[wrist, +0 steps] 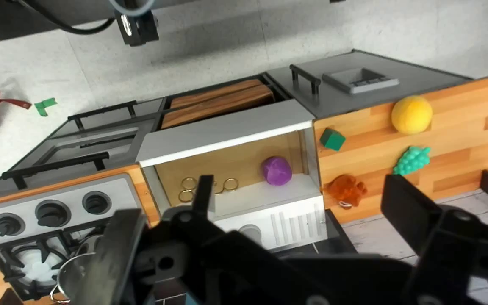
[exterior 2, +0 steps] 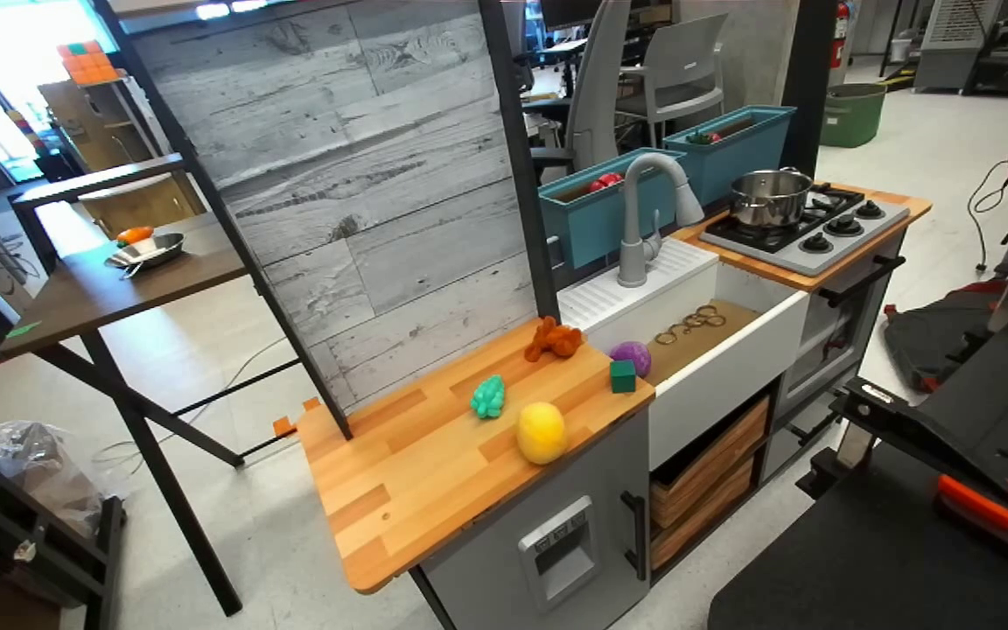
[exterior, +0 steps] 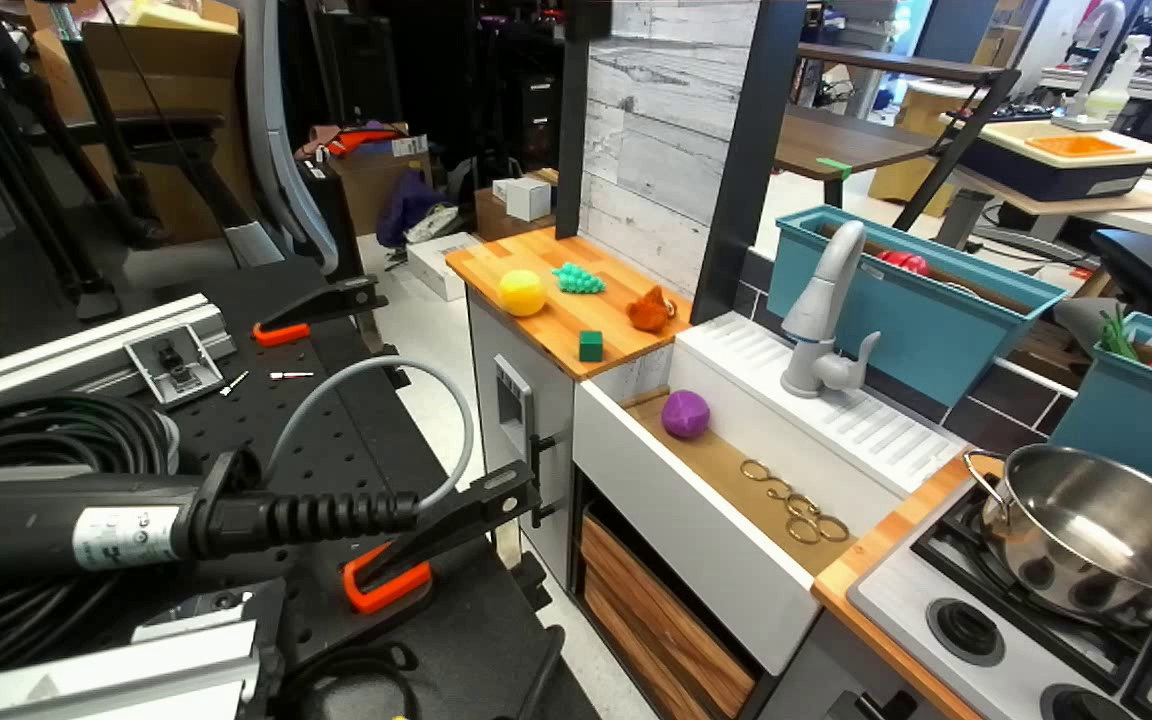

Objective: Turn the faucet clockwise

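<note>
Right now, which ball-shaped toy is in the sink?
The purple toy: it sits low inside the white sink, while the yellow toy rests up on the wooden counter.

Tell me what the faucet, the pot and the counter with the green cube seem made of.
Faucet: probably plastic, perhaps painted metal; matte pale grey with only dull highlights.
Pot: likely stainless steel, polished, with bright reflections.
Counter: wood or printed laminate, smooth; strips of varying brown show.

Bright overall; window (exterior 2: 21, 63) washed out; floor (wrist: 214, 46) softly shadowed.
</note>
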Tool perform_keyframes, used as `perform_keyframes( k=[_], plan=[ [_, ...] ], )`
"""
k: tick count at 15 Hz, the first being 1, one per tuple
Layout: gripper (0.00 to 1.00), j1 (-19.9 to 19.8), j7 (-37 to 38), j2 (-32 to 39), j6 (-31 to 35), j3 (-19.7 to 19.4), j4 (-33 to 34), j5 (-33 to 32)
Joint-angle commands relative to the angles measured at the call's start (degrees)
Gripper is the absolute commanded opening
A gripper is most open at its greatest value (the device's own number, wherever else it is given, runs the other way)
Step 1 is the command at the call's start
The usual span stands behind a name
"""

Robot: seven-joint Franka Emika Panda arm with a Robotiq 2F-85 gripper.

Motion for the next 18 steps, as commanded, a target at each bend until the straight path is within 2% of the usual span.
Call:
perform_keyframes(
  k=[1,5,8,10,12,17,18],
  plan=[
    [1.0,-0.6,2.3,15.2,13.0,1.3,5.1,1.5],
    [1.0,-0.8,9.1,30.8,24.6,1.8,12.8,-0.9],
    [1.0,2.0,16.3,42.4,33.4,-1.1,20.1,-2.8],
    [1.0,7.0,19.7,50.0,40.0,-6.3,25.3,-4.3],
    [1.0,12.7,20.6,56.4,44.9,-12.0,30.0,-2.9],
    [1.0,21.2,19.8,67.2,48.4,-19.7,38.5,3.3],
    [0.75,21.7,19.4,67.9,48.3,-20.0,39.3,3.9]
  ],
)
